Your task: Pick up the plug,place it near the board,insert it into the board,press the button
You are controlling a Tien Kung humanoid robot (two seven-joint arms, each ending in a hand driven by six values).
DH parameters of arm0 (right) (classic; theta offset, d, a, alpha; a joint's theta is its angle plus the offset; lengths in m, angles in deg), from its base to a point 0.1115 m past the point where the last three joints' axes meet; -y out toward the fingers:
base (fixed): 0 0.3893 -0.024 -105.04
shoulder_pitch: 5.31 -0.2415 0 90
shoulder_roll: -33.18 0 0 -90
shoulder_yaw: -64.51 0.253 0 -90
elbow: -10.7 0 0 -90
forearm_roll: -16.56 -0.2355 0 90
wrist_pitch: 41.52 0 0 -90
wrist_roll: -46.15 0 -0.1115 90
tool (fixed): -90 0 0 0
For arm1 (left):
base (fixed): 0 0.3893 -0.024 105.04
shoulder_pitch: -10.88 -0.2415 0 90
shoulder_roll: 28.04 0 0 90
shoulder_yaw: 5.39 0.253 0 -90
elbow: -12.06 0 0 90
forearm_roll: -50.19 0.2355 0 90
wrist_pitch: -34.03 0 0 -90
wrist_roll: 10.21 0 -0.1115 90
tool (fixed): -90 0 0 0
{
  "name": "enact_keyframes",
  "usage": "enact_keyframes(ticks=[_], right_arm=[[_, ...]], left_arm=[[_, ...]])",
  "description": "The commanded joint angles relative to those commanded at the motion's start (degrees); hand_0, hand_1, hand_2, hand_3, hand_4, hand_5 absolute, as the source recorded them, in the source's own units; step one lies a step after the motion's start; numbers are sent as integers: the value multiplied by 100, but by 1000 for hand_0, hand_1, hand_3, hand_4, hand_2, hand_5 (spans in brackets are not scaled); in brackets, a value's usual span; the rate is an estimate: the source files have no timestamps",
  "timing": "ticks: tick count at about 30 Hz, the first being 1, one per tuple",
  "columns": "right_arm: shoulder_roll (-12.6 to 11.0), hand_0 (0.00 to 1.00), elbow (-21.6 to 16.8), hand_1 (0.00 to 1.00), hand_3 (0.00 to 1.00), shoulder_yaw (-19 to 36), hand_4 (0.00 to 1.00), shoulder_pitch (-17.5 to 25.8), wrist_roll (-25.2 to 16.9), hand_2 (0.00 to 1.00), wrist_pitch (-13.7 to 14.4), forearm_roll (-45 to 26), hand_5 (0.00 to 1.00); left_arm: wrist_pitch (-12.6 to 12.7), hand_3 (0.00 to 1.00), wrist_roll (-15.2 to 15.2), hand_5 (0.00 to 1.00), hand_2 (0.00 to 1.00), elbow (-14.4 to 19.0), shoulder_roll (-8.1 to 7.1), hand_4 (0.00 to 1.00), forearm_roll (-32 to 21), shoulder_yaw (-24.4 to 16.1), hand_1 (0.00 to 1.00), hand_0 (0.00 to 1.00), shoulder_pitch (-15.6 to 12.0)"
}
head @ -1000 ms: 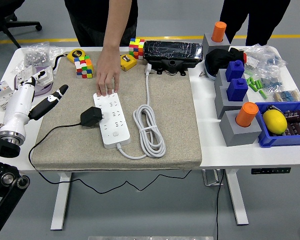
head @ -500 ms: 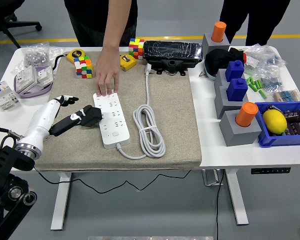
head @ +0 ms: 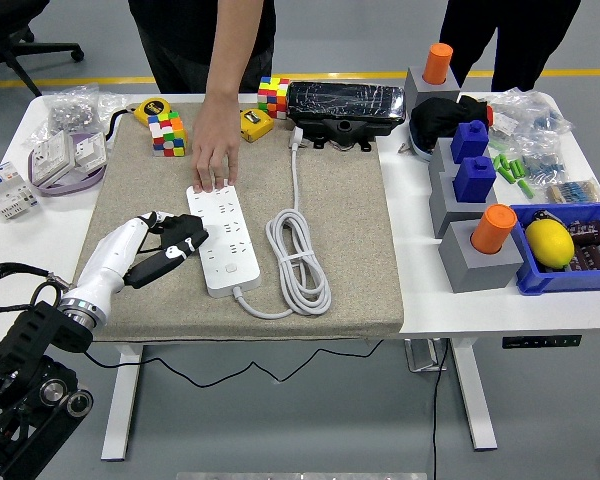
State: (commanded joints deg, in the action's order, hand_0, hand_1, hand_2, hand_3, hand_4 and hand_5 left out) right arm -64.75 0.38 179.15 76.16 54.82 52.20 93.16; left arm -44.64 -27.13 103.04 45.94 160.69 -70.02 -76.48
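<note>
A white power strip lies lengthwise on the beige mat. A black plug sits against the strip's left edge, about halfway along. My left hand, black fingers on a white forearm, reaches in from the lower left and curls around the plug. The thumb lies below the plug and the other fingers above it. Part of the plug's black cable is hidden under my arm. A person's hand presses down on the strip's far end. My right hand is out of view.
The strip's white cord lies coiled to its right. Colour cubes, a tape measure and a black device line the far edge. Grey blocks with orange and blue caps and a blue bin with a lemon stand right.
My left arm swung in from the table's left side to the plug, and the fingers closed around it. The plug, the strip and the person's hand stayed put.
</note>
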Motion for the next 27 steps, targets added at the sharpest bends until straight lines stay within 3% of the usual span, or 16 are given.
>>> enact_keyframes(ticks=[16,27], right_arm=[[6,826,0,770,804,86,998,26,-11,759,3,48,998],[-4,825,0,770,804,98,998,38,-8,760,3,55,998]], left_arm=[[11,757,42,998,773,-146,-3,998,-15,194,790,825,99],[-10,758,80,998,774,-358,-14,998,38,115,792,829,142]])
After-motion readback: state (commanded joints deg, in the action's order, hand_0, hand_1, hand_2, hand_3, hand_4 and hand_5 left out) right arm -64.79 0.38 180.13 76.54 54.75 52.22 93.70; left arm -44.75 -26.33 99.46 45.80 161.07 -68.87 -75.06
